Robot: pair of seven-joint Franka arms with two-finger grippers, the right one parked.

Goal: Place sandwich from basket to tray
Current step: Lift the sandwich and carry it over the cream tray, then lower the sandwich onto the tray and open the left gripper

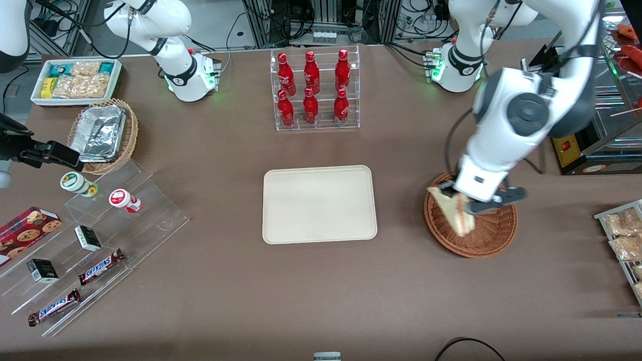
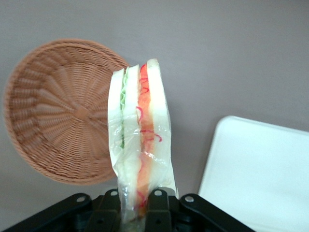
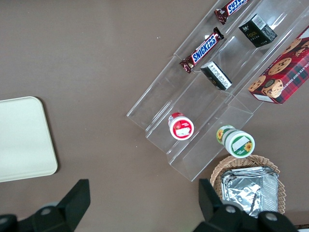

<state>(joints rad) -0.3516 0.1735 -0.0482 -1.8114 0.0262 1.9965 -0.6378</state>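
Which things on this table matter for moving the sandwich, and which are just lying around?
Part of the job: the sandwich, clamped in the hand above the basket; the tray, nothing on it.

Just lying about: red bottles, Snickers bars, foil trays, cookie box.

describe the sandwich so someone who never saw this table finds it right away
Start at the cream tray mid-table, then go toward the working arm's end to the round reddish-brown basket. Above it, the end effector is shut on the sandwich: the only clear-wrapped pale bread wedge, with red and green filling.
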